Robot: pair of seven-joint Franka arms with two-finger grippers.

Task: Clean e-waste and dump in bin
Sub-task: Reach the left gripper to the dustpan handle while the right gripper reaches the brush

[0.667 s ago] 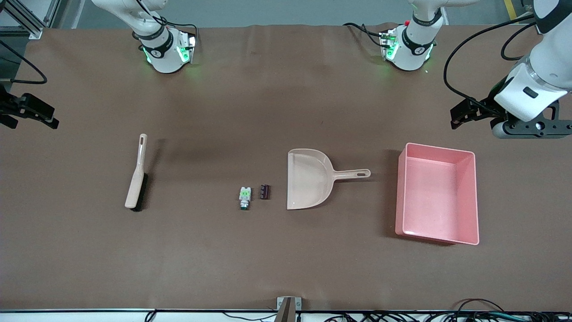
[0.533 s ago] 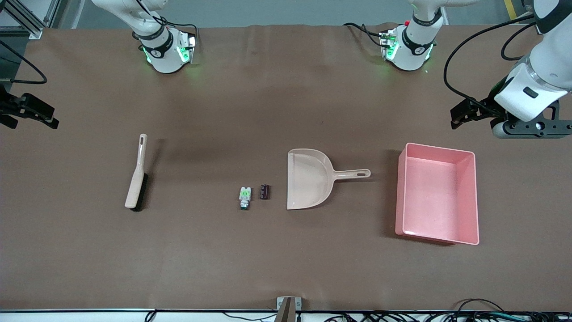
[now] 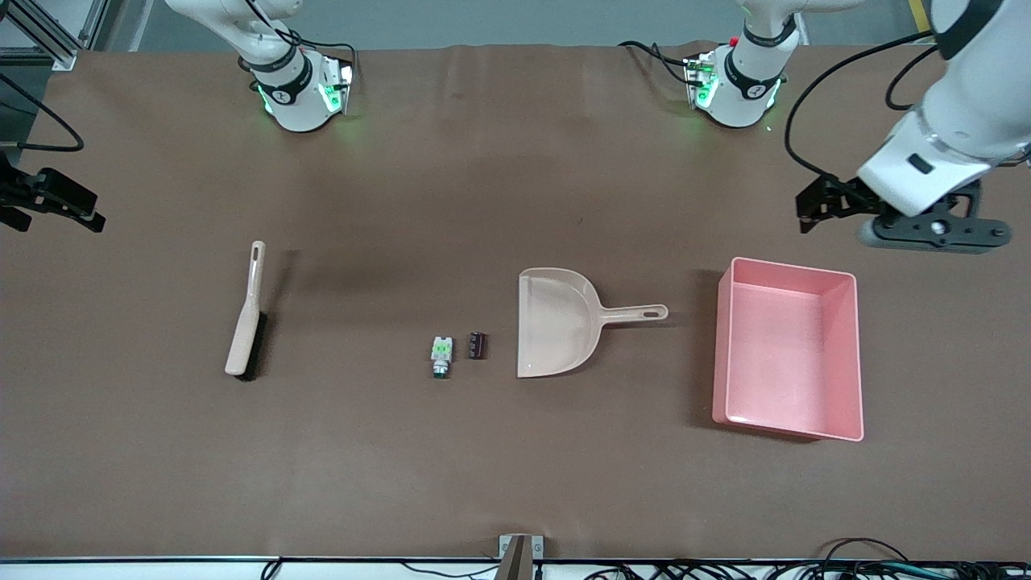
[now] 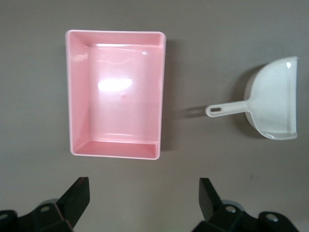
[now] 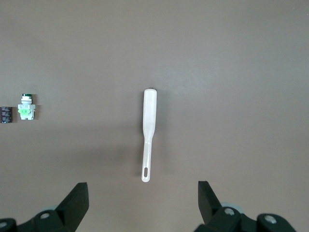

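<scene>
While the right hand (image 3: pixel 48 205) waits spread, the left hand (image 3: pixel 813 211), also spread, has drifted toward the dustpan (image 3: pixel 556 322); e-waste (image 3: pixel 441 354) untouched.

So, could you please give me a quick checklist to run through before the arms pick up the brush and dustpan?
1. Left gripper open, over the table beside the bin: ok.
2. Right gripper open, over the brush's end of the table: ok.
3. Brush lying free: ok.
4. Dustpan mouth facing the e-waste: ok.
5. Bin holds nothing: ok.
6. E-waste in the bin: not ok, both parts on the table.
</scene>
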